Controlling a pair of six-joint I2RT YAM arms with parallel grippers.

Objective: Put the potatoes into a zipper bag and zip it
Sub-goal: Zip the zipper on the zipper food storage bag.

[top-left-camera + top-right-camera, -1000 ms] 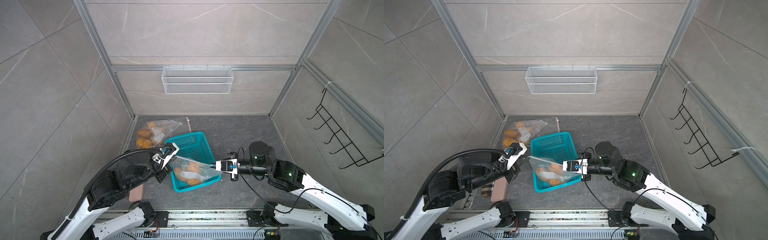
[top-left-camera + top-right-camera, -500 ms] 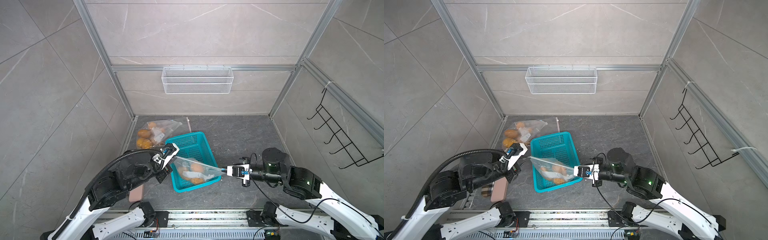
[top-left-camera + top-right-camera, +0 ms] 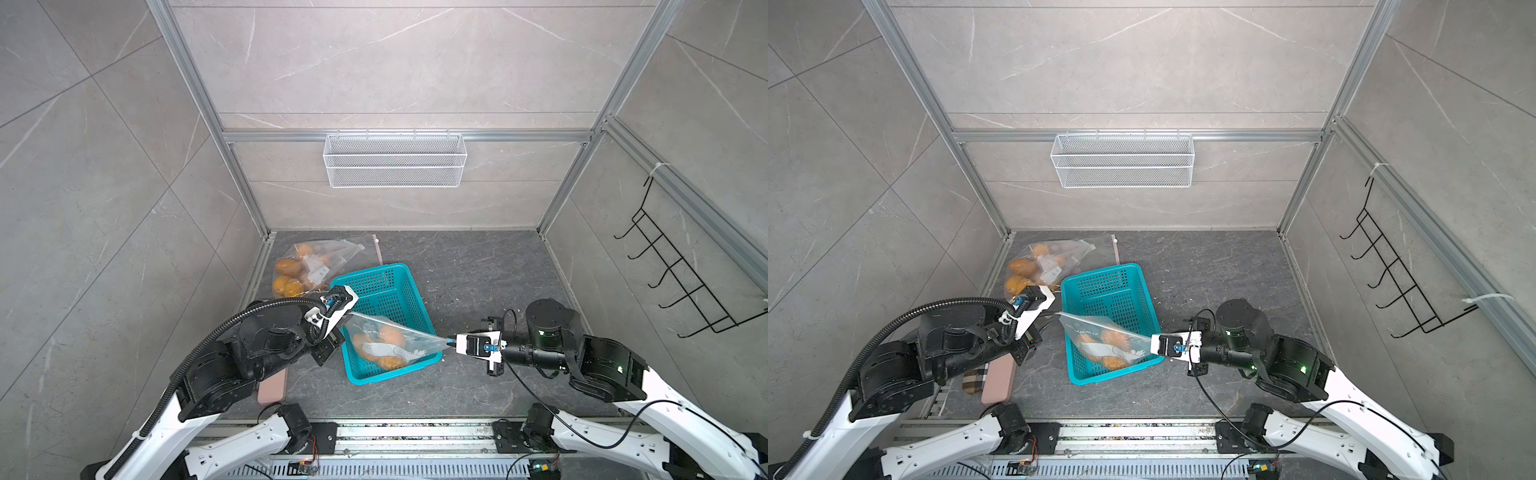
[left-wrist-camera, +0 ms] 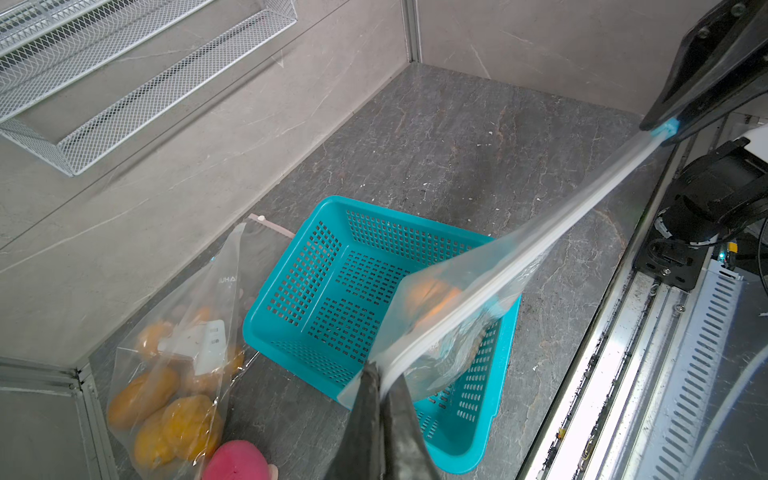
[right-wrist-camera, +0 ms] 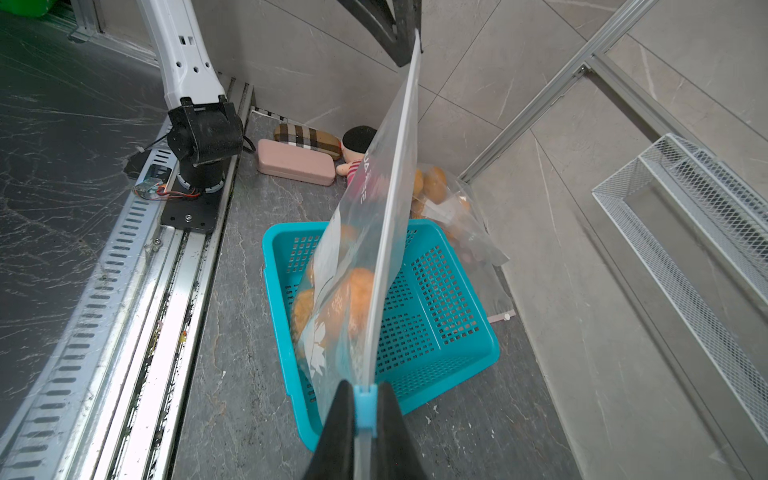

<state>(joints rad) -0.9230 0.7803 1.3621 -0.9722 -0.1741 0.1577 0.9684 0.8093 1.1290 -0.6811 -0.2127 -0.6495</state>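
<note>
Blue slider (image 5: 365,409) clamped between fingers of right gripper (image 3: 451,342), dragged outward past edge of basket (image 3: 376,274) within last second. Zip line now taut and looks closed almost full length, so sealing likely nearly done. Opposite corner of zipper bag (image 3: 395,340) pinched tight in left gripper (image 4: 380,372). Inside, potatoes (image 3: 388,334) hang over basket. Farther back, second filled bag (image 3: 307,266) lies by left wall.

zipper bag (image 3: 415,338) over basket (image 3: 386,286), far right floor (image 3: 478,270) bare

Right gripper (image 3: 453,342) (slider end) farther from the left gripper (image 3: 347,314), zipper bag (image 3: 390,334) top now straighter and tauter.
</note>
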